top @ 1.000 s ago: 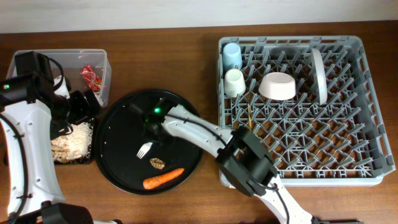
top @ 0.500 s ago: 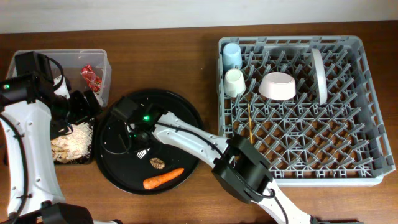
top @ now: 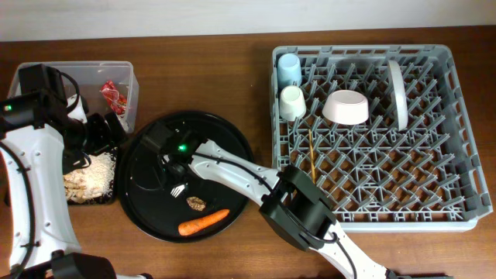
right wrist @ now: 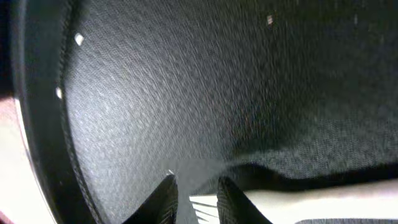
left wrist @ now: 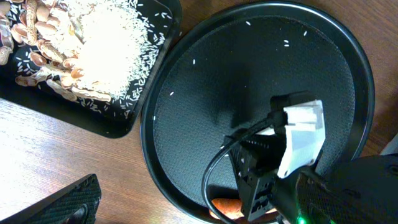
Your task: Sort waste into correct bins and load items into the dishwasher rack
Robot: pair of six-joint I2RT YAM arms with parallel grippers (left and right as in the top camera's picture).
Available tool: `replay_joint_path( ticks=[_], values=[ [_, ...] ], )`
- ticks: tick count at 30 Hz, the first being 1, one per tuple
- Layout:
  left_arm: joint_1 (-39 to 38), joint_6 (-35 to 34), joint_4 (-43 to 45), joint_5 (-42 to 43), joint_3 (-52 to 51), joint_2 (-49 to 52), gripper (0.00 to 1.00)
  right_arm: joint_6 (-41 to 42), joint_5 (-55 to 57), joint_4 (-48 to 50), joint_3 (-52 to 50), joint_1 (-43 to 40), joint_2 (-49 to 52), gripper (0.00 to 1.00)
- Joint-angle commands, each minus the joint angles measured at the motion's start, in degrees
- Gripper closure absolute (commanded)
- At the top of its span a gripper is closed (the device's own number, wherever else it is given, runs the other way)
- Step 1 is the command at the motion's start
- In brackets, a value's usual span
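left gripper (top: 102, 130): wide open, empty, near the shallow black tray (left wrist: 112, 121)
right gripper (right wrist: 198, 198): narrow gap, tines of white fork (top: 179, 188) between its tips; grip unclear
white fork: lying on round black tray (top: 143, 205)

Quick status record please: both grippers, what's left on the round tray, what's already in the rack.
left gripper: open, by the shallow black bin
right gripper: low over round tray, fork tines between its jaws, grip unclear
round tray holds: fork, carrot, brown lump
rack holds: light-blue cup, cream cup, bowl, plate, chopstick
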Motion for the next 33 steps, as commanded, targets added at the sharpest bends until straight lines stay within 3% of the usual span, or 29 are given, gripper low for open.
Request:
replay_joint_path(
  ticks=[1, 10, 19, 26, 30, 33],
  values=[
    [0.13, -0.33, -0.07, 0.46, -0.07, -0.39, 0.01, -0.42, 2.47, 0.79, 1.73, -0.20, 0.63, 0.74],
    [0.13, -0.33, -0.04, 0.48, -0.07, -0.39, 0.01, -0.61, 6.03, -2.36, -6.45, 0.15, 0.61, 0.73],
    [0.13, -0.33, -0.04, 0.48, -0.07, -0.39, 0.01, -0.42, 7.82, -30.14, 4.70, -12.37, 0.07, 0.78],
    [0.13, -0.33, -0.04, 0.48, -0.07, -0.39, 0.01, -0.55, 10.38, -34.58, 5.88, -12.98, -2.10, 0.77],
    [0.13, -0.33, -0.04, 0.48, -0.07, -0.39, 0.01, 0.31, 10.05, -36.39, 4.70, -12.90, -2.08, 0.65],
    [0.13, -0.33, -0.02, 0.50, -0.07, -0.39, 0.01, 0.72, 4.46, -37.42, 2.45, -12.15, -2.08, 0.61]
  ],
)
